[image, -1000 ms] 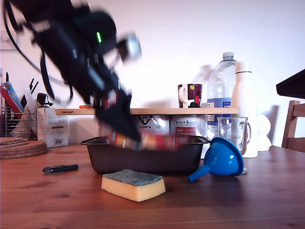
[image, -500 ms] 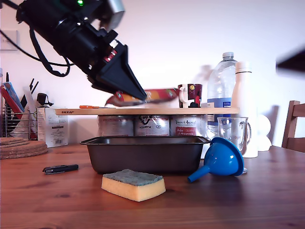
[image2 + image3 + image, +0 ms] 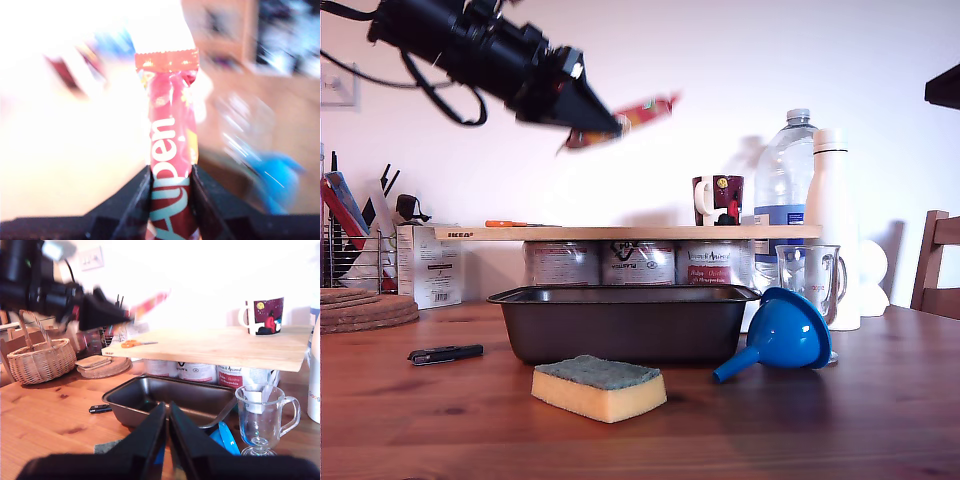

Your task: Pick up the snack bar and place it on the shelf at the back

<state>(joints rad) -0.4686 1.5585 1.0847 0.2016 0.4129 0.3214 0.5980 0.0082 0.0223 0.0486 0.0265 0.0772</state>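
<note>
My first gripper (image 3: 608,122) was clamped on the snack bar (image 3: 620,120), holding it in the air at the exterior view's upper left, well above the shelf (image 3: 620,232). The snack bar was a slim red foil bar with a crimped orange end and white lettering, "lpen" readable in the first wrist view (image 3: 170,160). In the exterior view "IKEA" showed on the shelf's edge at its left end; the shelf rested on tins whose labels were too small to read. Below stood the baking tin (image 3: 625,322), with the sponge (image 3: 599,386) in front of it. Rightward came a mug (image 3: 718,200) on the shelf, a blue funnel (image 3: 782,333), a glass cup (image 3: 812,278) and a water bottle (image 3: 784,190). My second gripper (image 3: 167,432) hung over the table with its jaws almost together, gripping nothing.
</note>
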